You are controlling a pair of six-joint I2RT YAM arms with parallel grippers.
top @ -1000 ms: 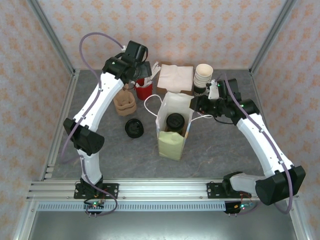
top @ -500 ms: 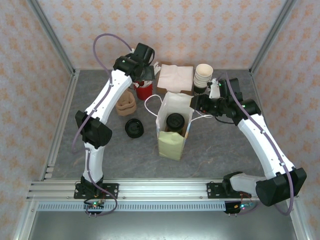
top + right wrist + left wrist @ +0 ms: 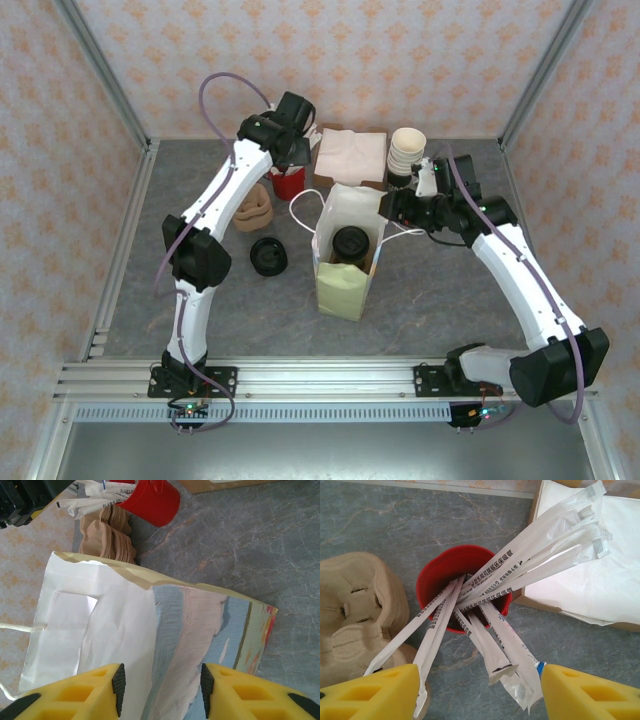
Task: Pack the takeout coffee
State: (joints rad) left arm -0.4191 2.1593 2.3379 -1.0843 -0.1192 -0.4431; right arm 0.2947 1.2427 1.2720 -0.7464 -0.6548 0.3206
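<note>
The takeout coffee point(image 3: 350, 243) stands inside the open paper bag point(image 3: 343, 262), its round black lid facing up. My left gripper point(image 3: 289, 156) hovers over a red cup point(image 3: 462, 587) full of paper-wrapped straws point(image 3: 520, 572). It is open point(image 3: 480, 695), and the loose ends of the straws lie between its yellow fingers point(image 3: 370, 692) without being pinched. My right gripper point(image 3: 393, 208) is at the bag's right rim. In the right wrist view it stands open point(image 3: 161, 690), with the bag's painted side wall point(image 3: 200, 630) below the gap.
A brown cardboard cup carrier point(image 3: 250, 207) sits left of the red cup point(image 3: 288, 182), and a loose black lid disc point(image 3: 268, 256) lies in front of it. Napkins in a box point(image 3: 350, 155) and a stack of cream-rimmed cups point(image 3: 407, 150) stand at the back.
My left arm has swung right and brought its gripper over the red cup of straws, its fingers a little closer together. The right arm and the bag have hardly moved.
</note>
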